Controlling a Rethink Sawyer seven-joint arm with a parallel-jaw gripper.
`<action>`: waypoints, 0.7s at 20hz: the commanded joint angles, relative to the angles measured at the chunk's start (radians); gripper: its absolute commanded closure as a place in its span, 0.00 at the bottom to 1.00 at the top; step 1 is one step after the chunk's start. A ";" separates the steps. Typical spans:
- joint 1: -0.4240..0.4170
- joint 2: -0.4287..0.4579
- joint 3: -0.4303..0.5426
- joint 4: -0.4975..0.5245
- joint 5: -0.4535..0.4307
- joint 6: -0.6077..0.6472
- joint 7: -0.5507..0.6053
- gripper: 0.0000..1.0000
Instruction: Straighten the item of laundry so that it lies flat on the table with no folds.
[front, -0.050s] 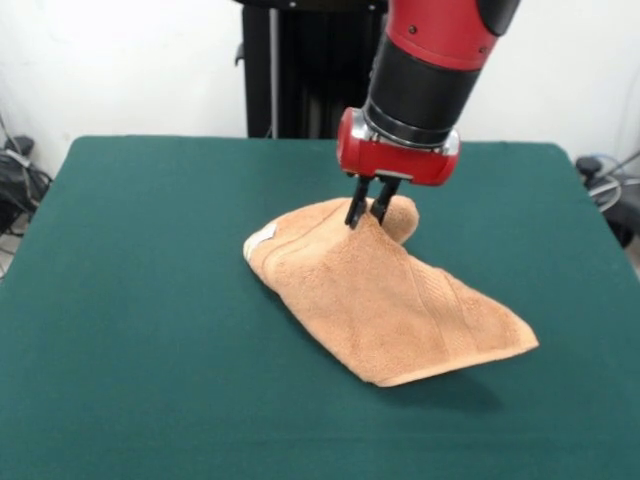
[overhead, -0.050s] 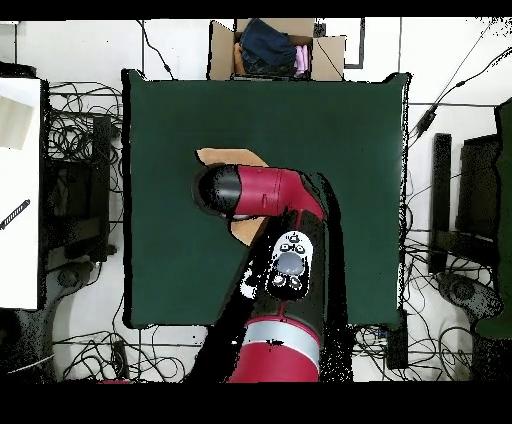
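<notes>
Table (front, -0.050s: 150, 300): green cloth top, fills most of the front view; in the overhead view (overhead, -0.050s: 170, 120) it shows as a dark green rectangle ringed by floor and cables.

Arm (front, -0.050s: 430, 60): red and black, enters the front view from 12 o'clock and points down over the table's middle. In the overhead view (overhead, -0.050s: 270, 195) it reaches up from 6 o'clock, bends toward 9 o'clock and covers most of the towel.

Towel (front, -0.050s: 385, 300): peach-orange terry, near the table's centre, slightly toward 3 o'clock in the front view. Not flat. One spot along its far edge is lifted into a peak, and the cloth slopes from there toward a corner at 4 o'clock. A rolled fold sits just behind the peak at 1 o'clock. Woven bands run along the sloping side. In the overhead view (overhead, -0.050s: 228, 157) only a strip shows at 11 o'clock of the arm's head, plus a small patch below it.

Cardboard box (overhead, -0.050s: 222, 50): on the floor beyond the table's 12 o'clock edge in the overhead view, with dark and pink cloth inside.

Gripper (front, -0.050s: 367, 218): two black fingers (front, -0.050s: 356, 205) pointing straight down, drawn together and pinching the towel's raised peak.

Label (front, -0.050s: 262, 238): small, white, at the towel's 9 o'clock corner in the front view, attached to the cloth.
</notes>
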 joint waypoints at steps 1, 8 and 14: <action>-0.015 -0.017 0.137 0.024 0.021 0.098 0.035 1.00; -0.006 -0.020 0.134 -0.013 0.008 0.153 0.036 1.00; -0.013 -0.019 0.144 -0.030 0.004 0.175 0.031 1.00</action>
